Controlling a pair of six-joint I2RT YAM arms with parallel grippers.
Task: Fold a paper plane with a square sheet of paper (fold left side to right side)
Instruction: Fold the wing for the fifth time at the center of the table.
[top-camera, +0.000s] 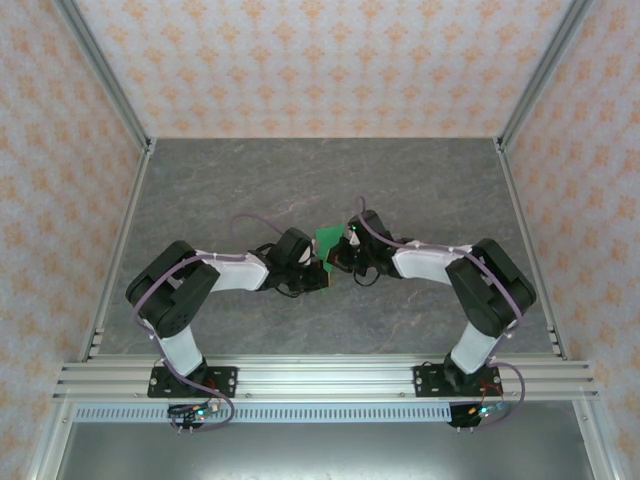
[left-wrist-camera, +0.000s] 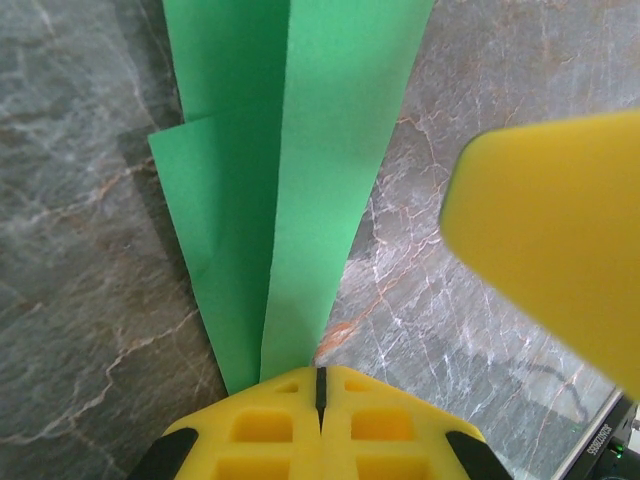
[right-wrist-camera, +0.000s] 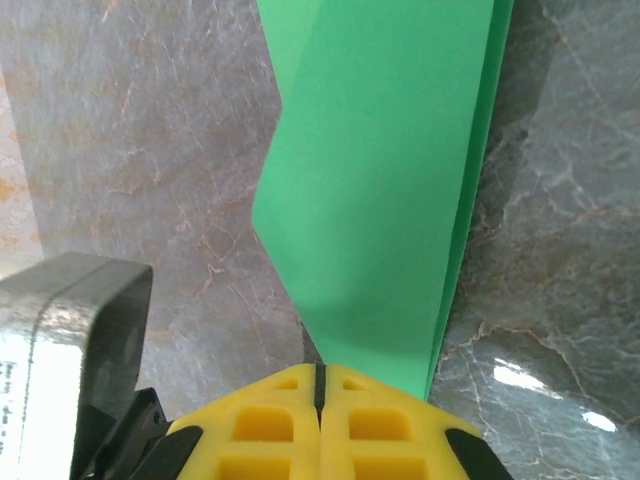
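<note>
Left gripper (left-wrist-camera: 320, 385): fingers closed, pinching the narrow end of the folded green paper plane (left-wrist-camera: 300, 200). Right gripper (right-wrist-camera: 320, 378): fingers closed on the same plane from the opposite side. Both meet over the middle of the grey table (top-camera: 300, 180).

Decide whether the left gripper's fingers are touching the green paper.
Touching. The left wrist view shows the shut fingers pinching the green paper, whose narrow end runs into their tips with no gap.

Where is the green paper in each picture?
Top external: green paper at the picture's middle.
Left wrist: green paper runs from the top centre down into the left fingers.
Right wrist: green paper runs from the top, right of centre, down into the right fingers.
Shared landmark: grey marbled table beneath.
</note>
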